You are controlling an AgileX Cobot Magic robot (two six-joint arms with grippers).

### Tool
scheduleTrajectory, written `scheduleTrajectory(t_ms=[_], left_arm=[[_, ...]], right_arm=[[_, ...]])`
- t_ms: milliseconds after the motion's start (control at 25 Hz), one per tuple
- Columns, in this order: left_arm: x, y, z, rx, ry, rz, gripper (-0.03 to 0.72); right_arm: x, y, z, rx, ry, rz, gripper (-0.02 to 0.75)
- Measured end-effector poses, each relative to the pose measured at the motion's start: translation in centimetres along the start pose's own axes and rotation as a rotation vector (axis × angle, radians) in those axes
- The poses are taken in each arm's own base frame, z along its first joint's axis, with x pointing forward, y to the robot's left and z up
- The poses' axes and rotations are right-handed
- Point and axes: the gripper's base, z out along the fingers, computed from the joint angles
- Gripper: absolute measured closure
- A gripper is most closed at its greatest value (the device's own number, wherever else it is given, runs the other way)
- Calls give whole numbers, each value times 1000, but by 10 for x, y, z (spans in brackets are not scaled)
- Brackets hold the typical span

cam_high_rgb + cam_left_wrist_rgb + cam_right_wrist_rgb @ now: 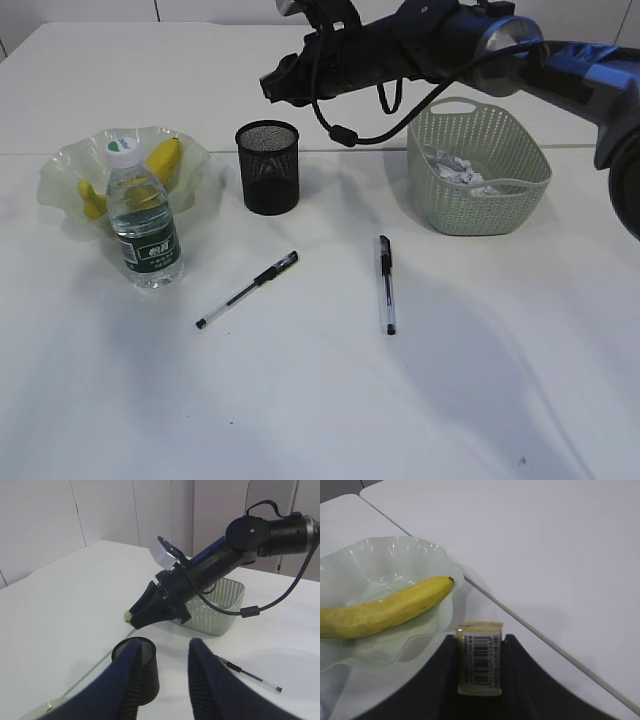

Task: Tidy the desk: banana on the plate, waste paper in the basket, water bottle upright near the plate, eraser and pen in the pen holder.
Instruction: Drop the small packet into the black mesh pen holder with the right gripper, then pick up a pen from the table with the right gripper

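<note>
My right gripper (268, 85) reaches across the table to a spot above and just behind the black mesh pen holder (267, 168), shut on a pale eraser (479, 665) with a barcode label. The eraser's tip (129, 615) pokes out of the jaws in the left wrist view. The banana (165, 160) lies in the wavy green plate (60, 165). In front of the plate the water bottle (143, 225) stands upright. Two pens (248, 289) (386, 285) lie on the table. Crumpled waste paper (455, 168) sits in the green basket (480, 170). My left gripper (166, 642) is open and empty, out of the exterior view.
The right arm and its cable (345, 130) hang over the back of the table between the pen holder and the basket. A seam (545, 645) runs across the white tabletop behind the plate.
</note>
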Motion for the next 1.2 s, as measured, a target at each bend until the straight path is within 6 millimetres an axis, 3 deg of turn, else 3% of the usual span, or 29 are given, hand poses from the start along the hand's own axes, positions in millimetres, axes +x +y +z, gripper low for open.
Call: scheduleTrajectory(t_ms=[440, 1040, 1200], left_arm=[[0, 0, 0, -1, 0, 0, 473], [0, 0, 0, -2, 0, 0, 473], [0, 0, 0, -2, 0, 0, 473]], right_arm=[[2, 3, 0, -33, 20, -4, 460], [9, 8, -1, -90, 97, -50, 456], [5, 6, -9, -88, 129, -74, 457]])
